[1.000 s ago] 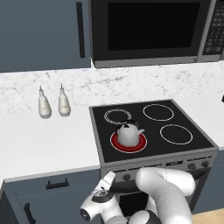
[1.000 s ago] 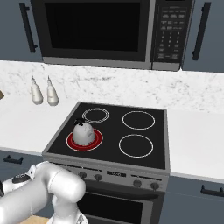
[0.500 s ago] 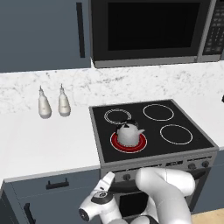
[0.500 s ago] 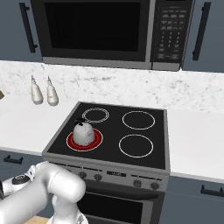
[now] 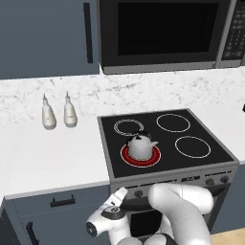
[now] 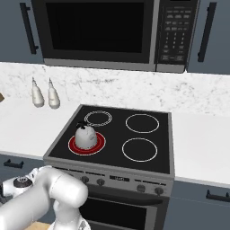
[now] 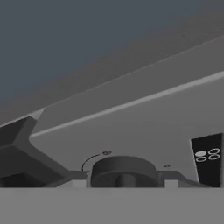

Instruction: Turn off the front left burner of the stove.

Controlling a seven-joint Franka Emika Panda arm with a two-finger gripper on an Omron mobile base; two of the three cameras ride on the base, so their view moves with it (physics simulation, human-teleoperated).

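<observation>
The stove [image 5: 107, 146] [image 6: 166, 134] is a black glass cooktop in a grey frame. Its front left burner [image 5: 128, 158] [image 6: 99, 144] glows red under a small white kettle [image 5: 140, 146] [image 6: 85, 134]. Round knobs [image 5: 139, 194] [image 6: 84, 179] line the front panel. My hand [image 5: 111, 213] [image 6: 20, 182] hangs low in front of the panel's left end, below the counter edge. In the hand view my gripper [image 7: 124, 183] is open and looks up at a dark round knob [image 7: 124, 168] close between its tips; I cannot tell whether they touch it.
Two white bottles [image 5: 48, 115] [image 5: 70, 113] stand on the marble counter [image 5: 52, 158] left of the stove. A black-windowed microwave [image 5: 162, 33] hangs above it. Dark drawer fronts [image 5: 62, 203] sit beside the hand. My white arm [image 5: 184, 206] crosses the oven front.
</observation>
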